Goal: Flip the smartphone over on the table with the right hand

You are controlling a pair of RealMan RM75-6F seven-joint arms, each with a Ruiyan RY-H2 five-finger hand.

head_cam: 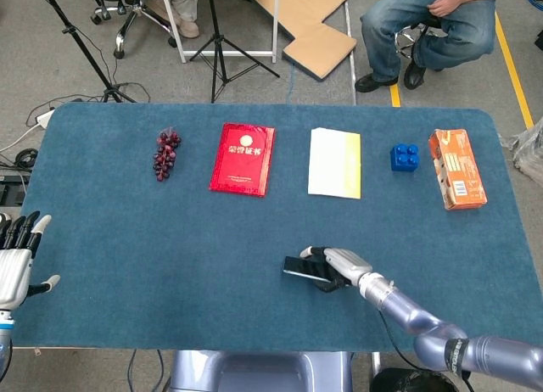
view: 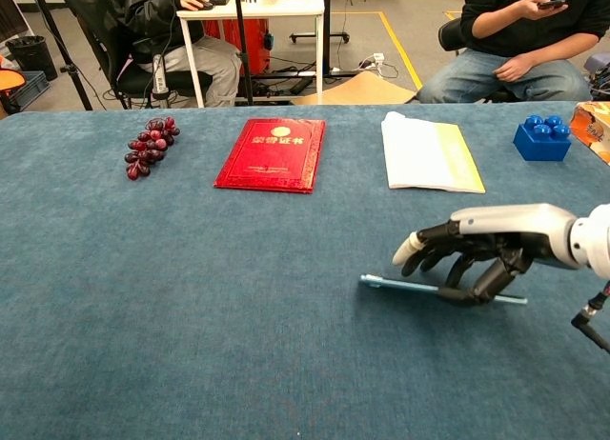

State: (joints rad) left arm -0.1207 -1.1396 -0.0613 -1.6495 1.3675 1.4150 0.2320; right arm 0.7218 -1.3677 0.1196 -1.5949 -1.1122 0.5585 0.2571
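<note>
The light-blue smartphone [head_cam: 299,269] is near the table's front middle, its near end pinched in my right hand [head_cam: 341,266]. In the chest view the smartphone [view: 400,286] shows edge-on as a thin, nearly level line just above the blue cloth, far end pointing left. There my right hand [view: 481,252] arches over it, fingers curled down onto its right half, thumb side below. My left hand [head_cam: 15,262] hangs off the table's left edge, fingers spread, holding nothing.
Along the back of the blue table [head_cam: 170,256] lie purple grapes [head_cam: 166,153], a red booklet [head_cam: 243,158], a white-and-yellow pad [head_cam: 334,162], a blue brick [head_cam: 405,157] and an orange box [head_cam: 456,180]. People sit beyond the far edge.
</note>
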